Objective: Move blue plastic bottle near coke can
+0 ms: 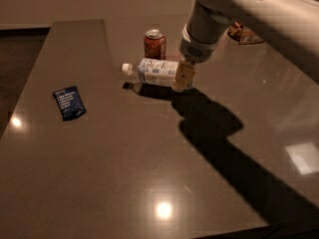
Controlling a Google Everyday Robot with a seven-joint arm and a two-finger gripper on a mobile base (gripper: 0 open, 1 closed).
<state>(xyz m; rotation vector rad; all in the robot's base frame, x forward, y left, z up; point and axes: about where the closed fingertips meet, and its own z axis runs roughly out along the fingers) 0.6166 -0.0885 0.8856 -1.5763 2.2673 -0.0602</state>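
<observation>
Matt hand (182,78) releases clear plastic bottle (157,72) on glossy, smooth table (124,173), near shiny metal can (154,44).

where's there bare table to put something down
Free: the whole near half of the table, in front of the snack packet. Crowded: far centre, where the gripper is letting go of the blue plastic bottle close by the coke can.
</observation>
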